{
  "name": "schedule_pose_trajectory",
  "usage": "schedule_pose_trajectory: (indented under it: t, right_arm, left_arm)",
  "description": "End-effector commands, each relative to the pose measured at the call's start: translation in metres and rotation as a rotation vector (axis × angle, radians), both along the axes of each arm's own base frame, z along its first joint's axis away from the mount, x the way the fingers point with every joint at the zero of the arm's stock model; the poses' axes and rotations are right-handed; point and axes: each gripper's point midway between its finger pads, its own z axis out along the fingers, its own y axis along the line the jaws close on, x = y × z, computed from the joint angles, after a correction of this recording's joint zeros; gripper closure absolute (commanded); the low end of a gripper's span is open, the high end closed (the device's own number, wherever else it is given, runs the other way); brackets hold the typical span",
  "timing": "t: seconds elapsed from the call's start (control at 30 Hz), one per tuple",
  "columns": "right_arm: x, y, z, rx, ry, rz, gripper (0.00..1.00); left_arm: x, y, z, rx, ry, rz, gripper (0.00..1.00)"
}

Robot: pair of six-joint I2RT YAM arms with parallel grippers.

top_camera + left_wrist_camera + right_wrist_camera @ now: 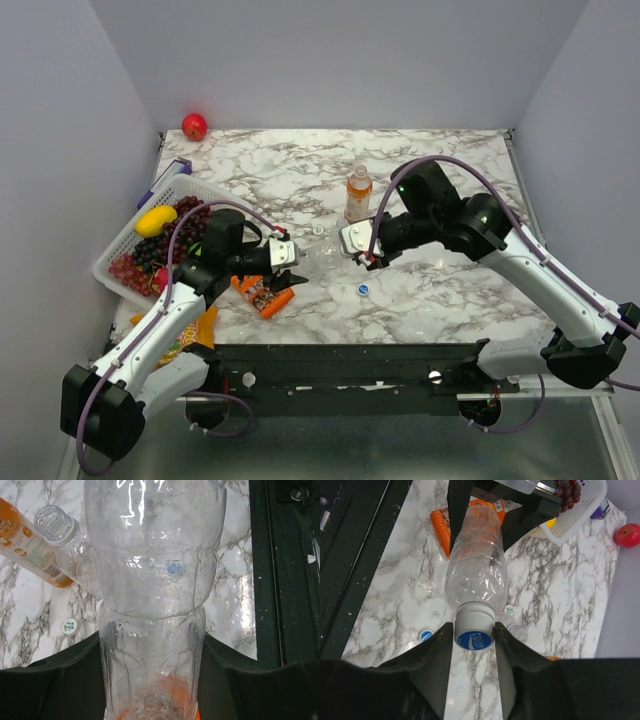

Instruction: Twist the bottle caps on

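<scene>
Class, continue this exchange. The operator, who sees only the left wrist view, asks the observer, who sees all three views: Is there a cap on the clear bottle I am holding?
Observer: Yes. A blue cap sits on the neck of the clear bottle.
Operator: Is the right hand on it?
Observer: Yes, the right hand is closed on that cap, a finger on each side.
Operator: Is the orange bottle tipped over?
Observer: No, the orange bottle stands upright on the table.
</scene>
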Motion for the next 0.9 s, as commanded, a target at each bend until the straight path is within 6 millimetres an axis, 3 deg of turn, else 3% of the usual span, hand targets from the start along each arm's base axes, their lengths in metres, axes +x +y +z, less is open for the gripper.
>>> schedule_pose_trajectory:
  t: [0.0,0.17,0.23,0.27,0.3,0.33,0.37,0.4,0.47,0.5,0.53,0.6,0.67,0.7,0.83,0.87]
  right_arm:
    - [-0.003,0.005,-0.009,-0.012,0.07,-0.017,0.6]
    - [0.004,0.014,-0.016,-0.034,0.235,-0.146,0.8]
    - [0.002,0.022,-0.024,-0.063,0.417,-0.227,0.87]
    - [0.004,0.027,-0.013,-0.041,0.472,-0.258,0.9]
    - [-0.005,0.033,-0.011,-0.039,0.634,-0.296,0.91]
    - [-0.001,0.035,-0.008,-0.018,0.711,-0.329,1.0]
    - [-0.002,0.036,-0.014,-0.019,0.789,-0.364,1.0]
    - [-0.008,0.04,-0.011,-0.011,0.908,-0.401,1.0]
    - [-0.003,0.042,-0.013,-0.002,1.024,-0.443,0.99]
    - [-0.005,0.044,-0.017,-0.03,1.178,-0.507,1.0]
    - [0.006,0.044,-0.02,-0.013,1.262,-0.547,1.0]
    - [0.002,0.048,-0.017,-0.04,1.467,-0.573,1.0]
    - [0.004,0.052,-0.011,-0.025,1.486,-0.552,1.0]
    - [0.005,0.054,-0.007,-0.022,1.508,-0.54,0.96]
    - [0.037,0.049,0.03,0.14,1.332,-0.483,0.47]
    - [0.045,0.046,0.05,0.203,1.234,-0.455,0.37]
  left_arm:
    - [0.005,-0.005,0.022,-0.038,-0.063,-0.009,1.0]
    - [0.021,-0.002,0.031,-0.056,-0.121,0.091,1.0]
    - [0.032,0.0,0.039,-0.08,-0.202,0.168,1.0]
    - [0.042,0.008,0.051,-0.091,-0.279,0.263,1.0]
    - [0.044,0.007,0.054,-0.11,-0.338,0.298,1.0]
    - [0.046,0.008,0.058,-0.119,-0.379,0.334,1.0]
    - [0.053,0.017,0.065,-0.113,-0.438,0.408,1.0]
    - [0.049,0.014,0.063,-0.106,-0.454,0.406,1.0]
    - [0.052,0.017,0.061,-0.084,-0.469,0.438,1.0]
    - [0.055,0.022,0.057,-0.06,-0.465,0.477,1.0]
    - [0.056,0.023,0.054,-0.046,-0.46,0.487,1.0]
    - [0.06,0.027,0.045,-0.004,-0.457,0.505,1.0]
    - [0.06,0.028,0.039,0.025,-0.449,0.498,1.0]
    - [0.059,0.028,0.037,0.038,-0.438,0.491,1.0]
    - [0.04,0.013,0.023,0.064,-0.348,0.362,1.0]
    - [0.035,0.011,0.02,0.066,-0.325,0.332,1.0]
